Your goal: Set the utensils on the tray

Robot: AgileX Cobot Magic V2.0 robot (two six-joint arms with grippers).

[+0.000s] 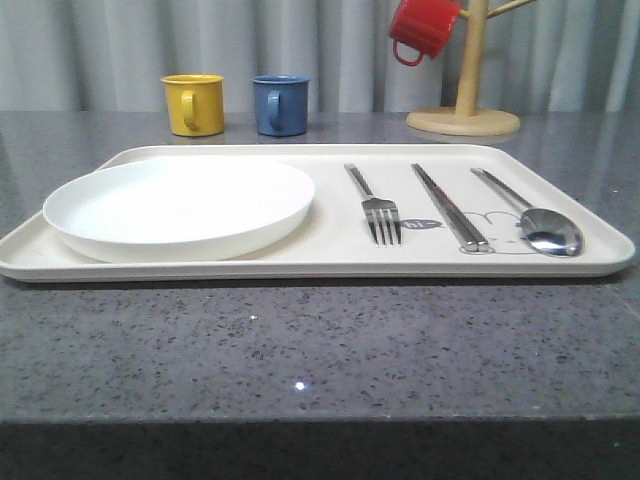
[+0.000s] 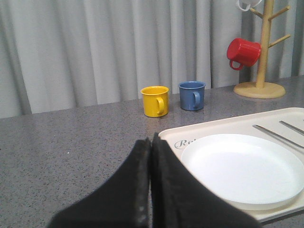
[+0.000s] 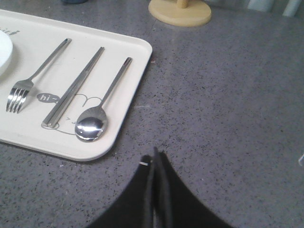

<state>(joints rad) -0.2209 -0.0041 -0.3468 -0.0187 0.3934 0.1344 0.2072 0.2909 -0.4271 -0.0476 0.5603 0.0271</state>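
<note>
now the fork [image 1: 381,209], chopsticks [image 1: 450,206] and spoon [image 1: 532,217] all lie side by side on the right half of the tray [image 1: 330,262], handles pointing away from the robot, none touching. a white plate [image 1: 180,207] takes the tray's left half. the left gripper [image 2: 151,190] is closed on nothing, above the grey table [image 1: 320,350] near the tray's corner. the right gripper [image 3: 157,190] is also pressed together and empty, over bare table just off the tray's edge near the spoon.
</note>
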